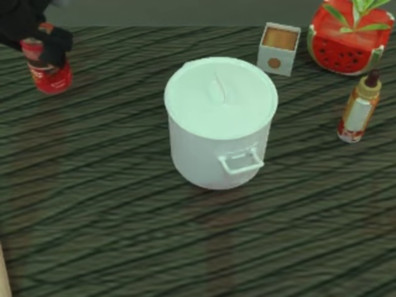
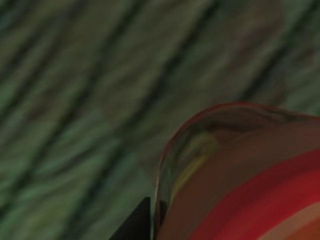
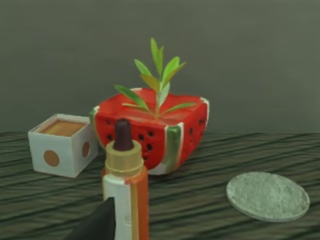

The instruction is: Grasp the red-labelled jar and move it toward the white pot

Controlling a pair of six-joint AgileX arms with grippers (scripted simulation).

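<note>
On the dark wood-grain table (image 1: 111,235), my left gripper (image 1: 44,44) is clamped on the red-labelled jar (image 1: 52,77) at the far left. Grasp looks done; carrying it right to the white pot (image 1: 219,120) remains, well apart.

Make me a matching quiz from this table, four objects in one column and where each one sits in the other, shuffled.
Objects:
1. red-labelled jar
2. white pot
3. sauce bottle
4. small white box

Places, by the top view:
A. middle of the table
B. far left, under the left gripper
C. right edge, below the watermelon planter
D. just above the pot's right side

Pairs: 1-B, 2-A, 3-C, 4-D
</note>
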